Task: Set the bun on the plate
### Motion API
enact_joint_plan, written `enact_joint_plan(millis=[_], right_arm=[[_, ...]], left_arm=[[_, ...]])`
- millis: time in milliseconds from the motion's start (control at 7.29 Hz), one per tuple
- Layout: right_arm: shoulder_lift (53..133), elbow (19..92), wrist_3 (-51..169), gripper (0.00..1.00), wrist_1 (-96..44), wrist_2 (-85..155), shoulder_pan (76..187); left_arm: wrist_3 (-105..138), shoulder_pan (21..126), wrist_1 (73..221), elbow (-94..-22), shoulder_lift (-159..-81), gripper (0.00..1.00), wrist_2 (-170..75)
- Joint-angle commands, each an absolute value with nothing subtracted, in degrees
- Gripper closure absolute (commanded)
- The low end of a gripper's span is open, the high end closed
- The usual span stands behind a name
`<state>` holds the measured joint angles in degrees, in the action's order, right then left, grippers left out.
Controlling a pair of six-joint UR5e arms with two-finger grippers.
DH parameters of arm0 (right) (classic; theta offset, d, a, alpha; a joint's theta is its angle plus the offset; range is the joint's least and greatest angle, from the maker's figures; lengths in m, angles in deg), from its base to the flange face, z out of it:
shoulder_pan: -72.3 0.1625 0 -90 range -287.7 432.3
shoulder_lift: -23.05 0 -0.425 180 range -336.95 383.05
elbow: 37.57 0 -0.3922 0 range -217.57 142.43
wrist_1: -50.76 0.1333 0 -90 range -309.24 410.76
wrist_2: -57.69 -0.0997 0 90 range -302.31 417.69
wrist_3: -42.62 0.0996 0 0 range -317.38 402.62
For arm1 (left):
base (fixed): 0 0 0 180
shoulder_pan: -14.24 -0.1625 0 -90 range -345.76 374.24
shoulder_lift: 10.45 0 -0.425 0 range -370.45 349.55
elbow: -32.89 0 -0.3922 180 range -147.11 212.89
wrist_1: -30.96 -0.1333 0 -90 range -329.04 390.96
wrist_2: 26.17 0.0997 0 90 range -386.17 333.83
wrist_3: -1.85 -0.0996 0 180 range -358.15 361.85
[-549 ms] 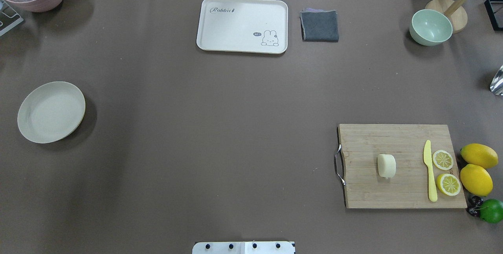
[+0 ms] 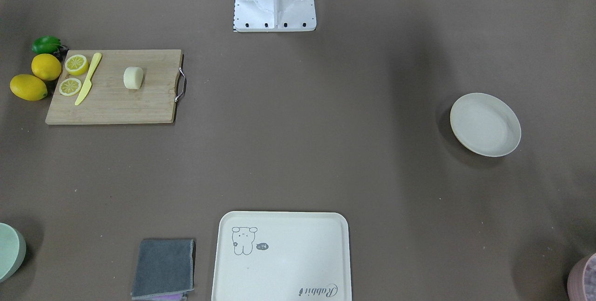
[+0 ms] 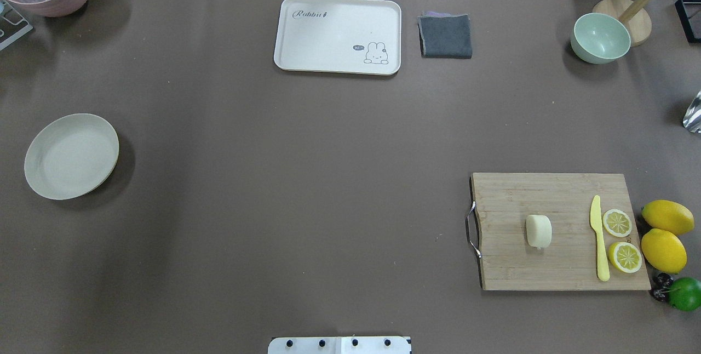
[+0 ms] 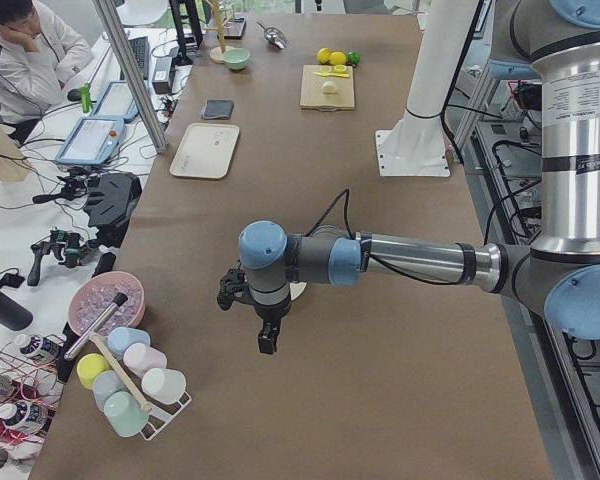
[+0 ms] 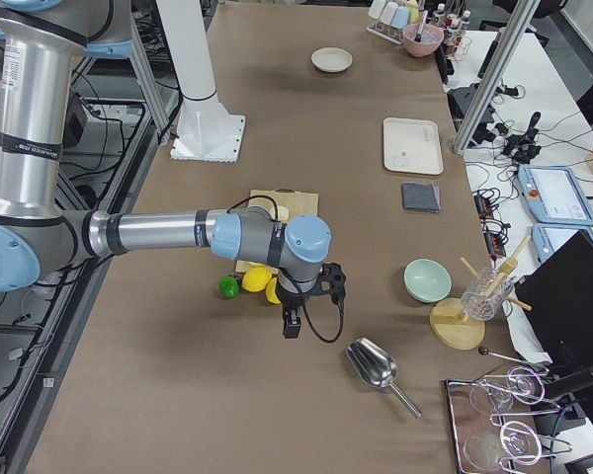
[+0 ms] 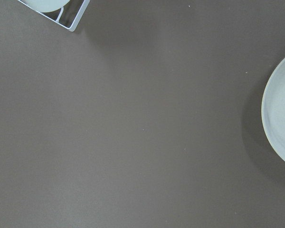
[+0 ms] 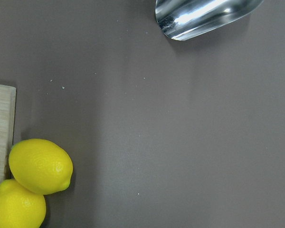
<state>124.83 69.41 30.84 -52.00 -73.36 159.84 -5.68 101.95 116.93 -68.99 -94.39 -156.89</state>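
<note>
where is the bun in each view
Front-facing: bun upper left, on the cutting board.
Overhead: bun lower right, mid-board.
Exterior left: bun tiny, top centre, on the far board.
Exterior right: cannot tell; the right arm crosses the board.
Left wrist: not in it.
Right wrist: not in it.
Shared landmark: the cutting board.

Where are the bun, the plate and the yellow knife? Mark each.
bun (image 3: 538, 230): overhead exterior view, middle of its top.
plate (image 3: 71, 156): overhead exterior view, bare centre.
yellow knife (image 3: 599, 238): overhead exterior view, mid-length.
</note>
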Motion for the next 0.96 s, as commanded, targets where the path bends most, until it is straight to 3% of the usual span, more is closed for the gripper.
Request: enact_joint_plan(millis=[0,824], right_arm=[[124.7,69.7,30.8,0.0,-51.8,-73.4,159.8],[123.9,73.3,31.5,0.0,-51.5,-73.3,159.8]], left_arm=[[-5.7,102.0,116.8,-69.7,-94.4,0.02,-156.6],[-5.3,101.9,117.2,-70.6,-99.3,0.02,-157.1]])
